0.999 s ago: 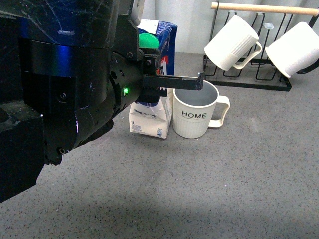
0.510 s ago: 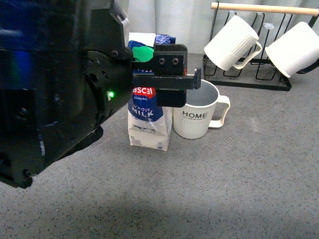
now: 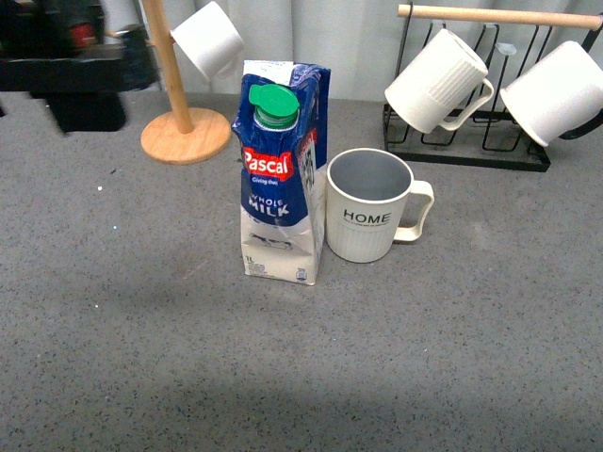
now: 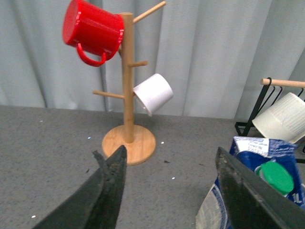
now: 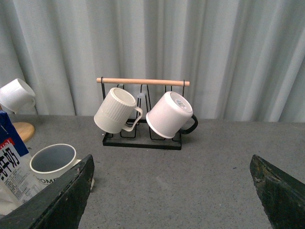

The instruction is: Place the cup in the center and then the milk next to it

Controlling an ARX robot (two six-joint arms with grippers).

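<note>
The cream ribbed cup marked "HOME" stands upright mid-table, handle to the right. The blue-and-white Pascal milk carton with a green cap stands upright right beside it on its left, almost touching. My left gripper is open and empty, raised at the far left of the front view; the carton's top shows by one finger. My right gripper is open and empty, off to the right, with the cup and carton beyond one finger.
A black wire rack with a wooden bar holds a plain ribbed mug and a smooth white mug at back right. A wooden mug tree at back left carries a white mug and a red mug.
My left arm, which covered the left of the front view next to the carton, has lifted away to the far upper left. The carton and cup stand uncovered, the cup unmoved.
</note>
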